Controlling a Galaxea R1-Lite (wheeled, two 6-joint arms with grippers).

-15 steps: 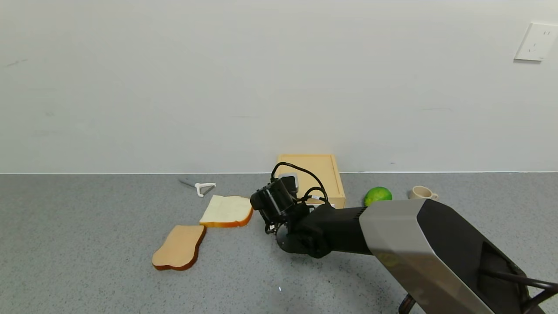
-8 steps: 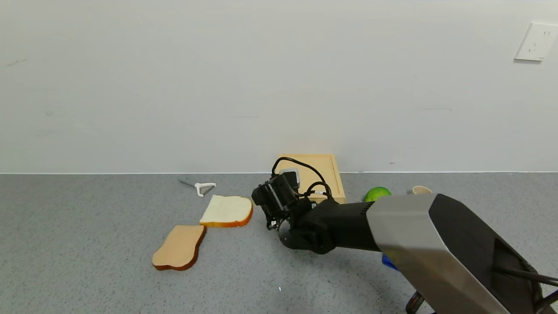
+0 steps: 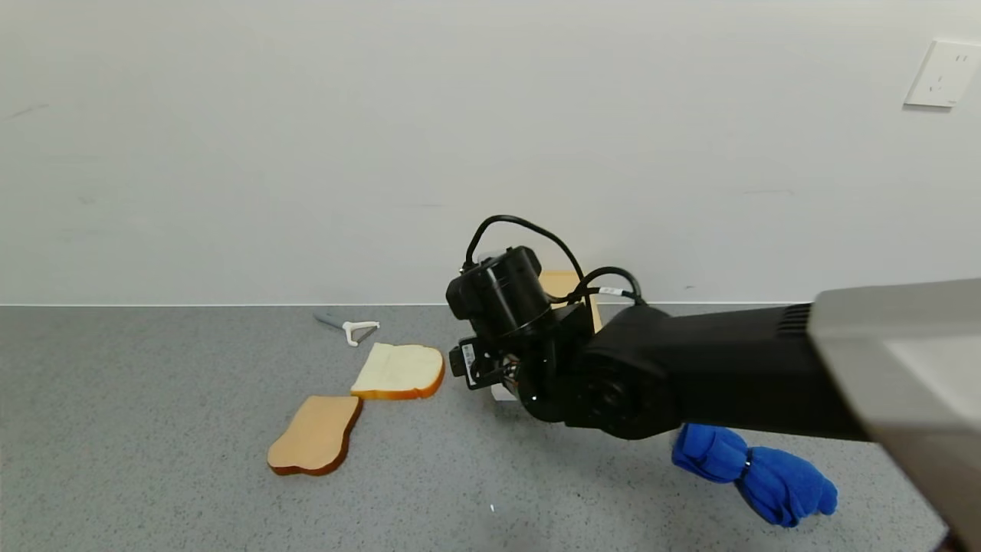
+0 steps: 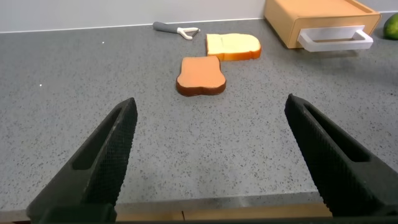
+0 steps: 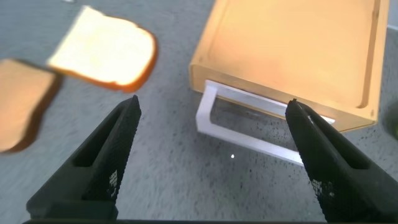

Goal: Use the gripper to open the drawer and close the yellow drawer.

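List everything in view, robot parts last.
drawer: 1, pale yellow-tan, against the wall, shut
handle: 1, white loop, on the drawer's front
bread: 2 slices, one pale, one brown, left of the drawer
peeler: 1, white and grey, by the wall, left of the bread
cloth: 1, blue, front right, under the right arm
lime: 1, green, right of the drawer
outlet: 1, white, on the wall
counter: 1, grey speckled
right gripper: 1, black, open, above the handle
left gripper: 1, black, open, held up at the counter's near edge
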